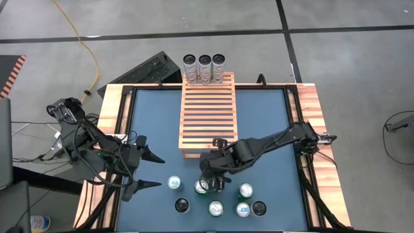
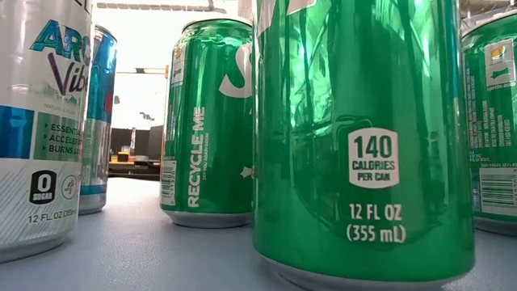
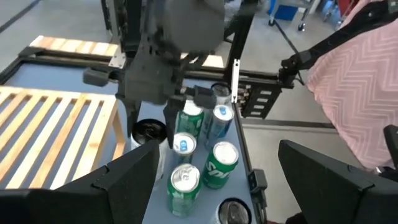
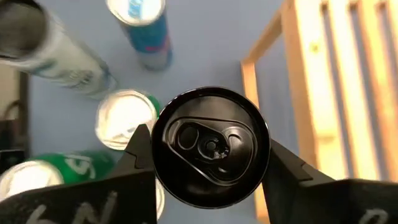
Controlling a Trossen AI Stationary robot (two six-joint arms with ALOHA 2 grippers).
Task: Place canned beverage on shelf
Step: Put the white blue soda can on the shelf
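The shelf [image 1: 207,116] is a slatted wooden rack in the middle of the blue table, and three cans [image 1: 204,68] stand upright at its far end. Several more cans [image 1: 215,208] stand on the table near its front edge. My right gripper [image 4: 210,155] is just off the shelf's near end and is shut on a black-topped can [image 4: 210,134]. In the high view the gripper [image 1: 210,182] hides that can. My left gripper [image 1: 154,173] waits open at the table's left, with nothing between its fingers. My right gripper pinches the black-topped can between its two fingers, on opposite sides of the wall just under the top rim [image 4: 158,149]. The fingers [image 4: 140,152] slant down from above. The can stands upright in the hold. Its base is off the table.
A green can with a silver top [image 4: 121,118] stands close beside the held can, and a blue one [image 4: 144,31] farther off. Green cans [image 2: 363,137] fill the low view. A pink-patterned cloth [image 3: 360,81] shows beyond the table's right edge.
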